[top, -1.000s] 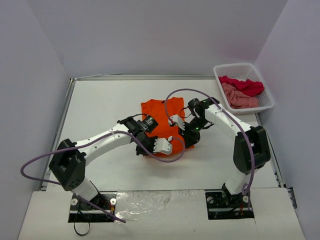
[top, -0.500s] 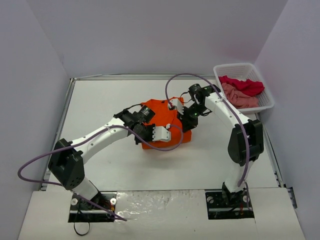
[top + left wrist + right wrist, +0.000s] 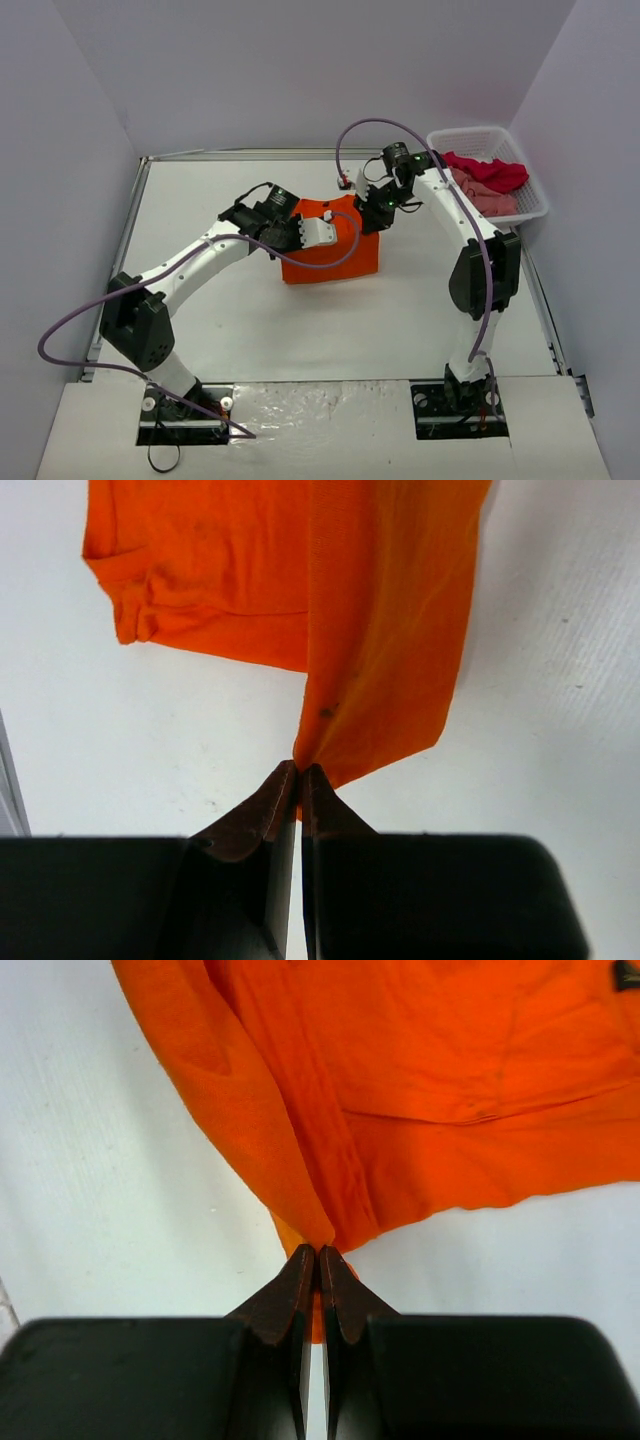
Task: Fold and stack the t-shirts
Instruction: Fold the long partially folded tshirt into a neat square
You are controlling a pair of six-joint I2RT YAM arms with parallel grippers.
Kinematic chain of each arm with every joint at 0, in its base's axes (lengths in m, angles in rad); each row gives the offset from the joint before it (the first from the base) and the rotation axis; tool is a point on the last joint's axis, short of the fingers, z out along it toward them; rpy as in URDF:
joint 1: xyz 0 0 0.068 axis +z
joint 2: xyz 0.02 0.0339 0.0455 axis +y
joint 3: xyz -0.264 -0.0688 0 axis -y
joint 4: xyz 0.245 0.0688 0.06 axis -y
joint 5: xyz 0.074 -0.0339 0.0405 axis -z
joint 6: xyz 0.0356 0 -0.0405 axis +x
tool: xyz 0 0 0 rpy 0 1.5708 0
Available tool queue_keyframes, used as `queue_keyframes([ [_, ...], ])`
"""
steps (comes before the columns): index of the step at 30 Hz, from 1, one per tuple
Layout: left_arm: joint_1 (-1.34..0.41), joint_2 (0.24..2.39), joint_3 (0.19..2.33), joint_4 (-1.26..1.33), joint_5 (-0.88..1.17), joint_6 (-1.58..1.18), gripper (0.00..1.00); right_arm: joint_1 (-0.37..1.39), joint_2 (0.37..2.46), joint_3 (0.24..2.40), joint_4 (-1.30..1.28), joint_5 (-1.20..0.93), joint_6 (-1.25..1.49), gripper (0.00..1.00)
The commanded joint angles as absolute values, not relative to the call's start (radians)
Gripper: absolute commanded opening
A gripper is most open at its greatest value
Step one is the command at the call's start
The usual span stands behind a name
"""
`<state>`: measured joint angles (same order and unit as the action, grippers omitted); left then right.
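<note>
Left pincer (image 3: 299, 770) and right pincer (image 3: 318, 1252) each clamp fully closed on the orange t-shirt (image 3: 330, 255) at mid-worktop (image 3: 230, 310). The gripped edge runs left-right, and the cloth trails toward the arm bases.

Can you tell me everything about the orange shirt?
The orange t-shirt is bright, soft cloth, and what looks like a short sleeve shows in the left wrist view. It lies partly folded near the middle of the white table. The left claw and the right claw each pinch an edge of it, holding folds up.
</note>
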<state>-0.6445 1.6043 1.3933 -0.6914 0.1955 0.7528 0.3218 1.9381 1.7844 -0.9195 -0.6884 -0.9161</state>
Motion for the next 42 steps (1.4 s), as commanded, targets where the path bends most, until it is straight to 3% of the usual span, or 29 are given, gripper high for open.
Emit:
queue_keyframes([
  [1,-0.624,1.606,1.443,-0.631,0.163,0.732,0.02,0.313,1.963,1.853,-0.896,-0.680,-0.868,0.00],
  [13,-0.588,1.651,1.474,-0.526,0.092,0.726,0.02,0.311,2.089,2.023,-0.839,-0.643,-0.815,0.00],
  [42,-0.571,1.744,1.529,-0.354,-0.080,0.706,0.02,0.288,2.171,2.131,-0.669,-0.589,-0.710,0.00],
])
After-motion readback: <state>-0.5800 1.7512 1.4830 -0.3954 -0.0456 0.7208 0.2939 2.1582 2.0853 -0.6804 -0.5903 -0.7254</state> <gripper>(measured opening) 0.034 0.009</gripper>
